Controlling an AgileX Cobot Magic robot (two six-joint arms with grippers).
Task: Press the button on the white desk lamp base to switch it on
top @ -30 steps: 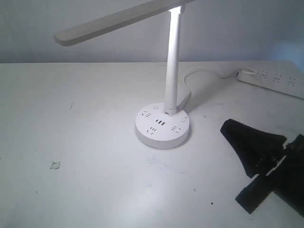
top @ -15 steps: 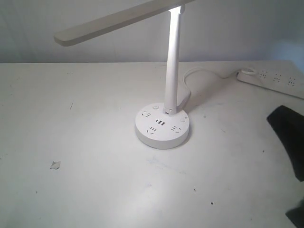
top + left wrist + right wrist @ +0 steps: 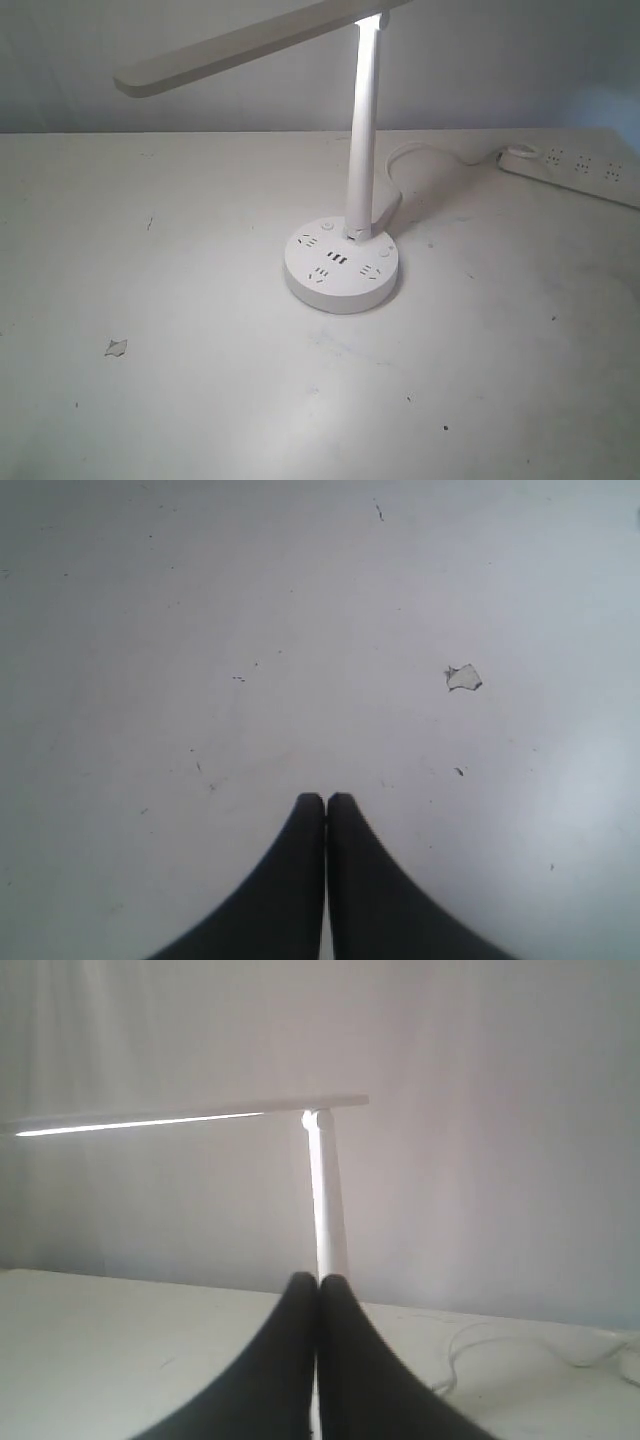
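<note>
White and scuffed, the table (image 3: 180, 400) carries a small torn scrap (image 3: 116, 347) near its front left. The left pincer (image 3: 325, 800) hangs over that bare patch, its two black fingers clenched tip to tip with nothing between them, and the scrap lies a little apart from them.

The right pincer (image 3: 318, 1280) is clenched just as tightly and is also empty. It sits high and is aimed at the lamp's pole.

Further back, about the middle of the table, stands the white desk lamp base (image 3: 343, 270). It is a round, flat puck with socket holes spread over its top, three dark USB slots (image 3: 338, 260) in a row near the centre, and two small round buttons (image 3: 327, 228) towards the rim. A slim pole (image 3: 361, 150) rises from its rear edge, leaning slightly. At the top of the white desk lamp, the long flat head (image 3: 235, 48) reaches out to the left. The joint glows, and a bright strip runs along the head's underside.

Behind the base, a white cable (image 3: 425, 152) curls away to a long power strip (image 3: 580, 170) at the far right, just before the pale wall (image 3: 500, 60).
</note>
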